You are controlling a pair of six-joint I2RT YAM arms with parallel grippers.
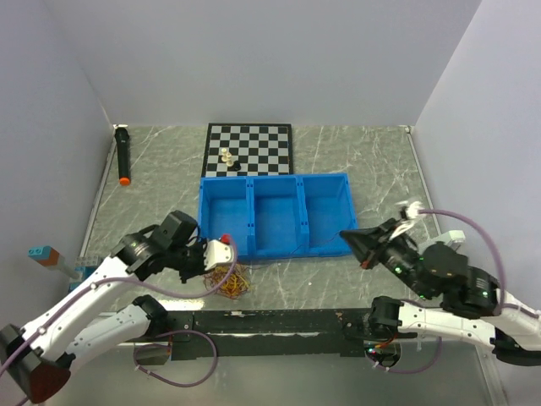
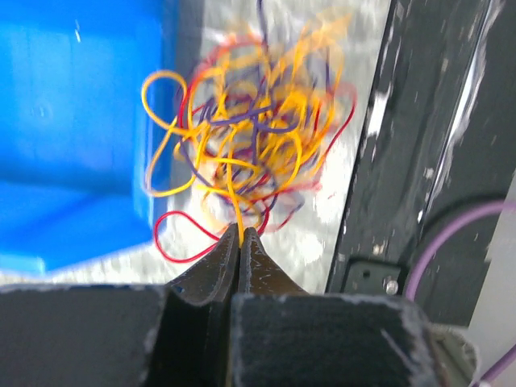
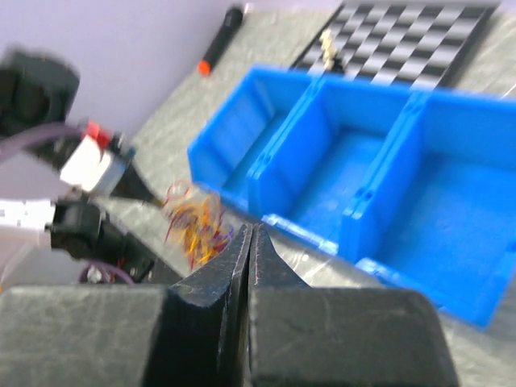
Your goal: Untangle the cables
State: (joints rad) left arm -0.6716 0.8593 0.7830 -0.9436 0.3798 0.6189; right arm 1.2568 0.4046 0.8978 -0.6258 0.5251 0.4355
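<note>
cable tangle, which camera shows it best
Left wrist: the cable tangle sits close up, with separate orange, red and purple loops visible. Top external shows a small clump; right wrist shows a blurred patch.

Both arms wear white shells over their long links, with chunky black housings at the joints: the left arm [image 1: 84,303] at the lower left of the frame, the right arm [image 1: 448,323] at the lower right. A thin mauve hose [image 1: 475,222] loops along each. The left gripper [image 1: 226,266] carries a white block [image 1: 221,250] with a red cap; its fingers [image 2: 210,278] are matte black wedges tapering to a fine point. The right gripper [image 3: 248,234] has the same grainy black wedges, and tiny green lights [image 1: 397,269] dot the black housing behind it.
</note>
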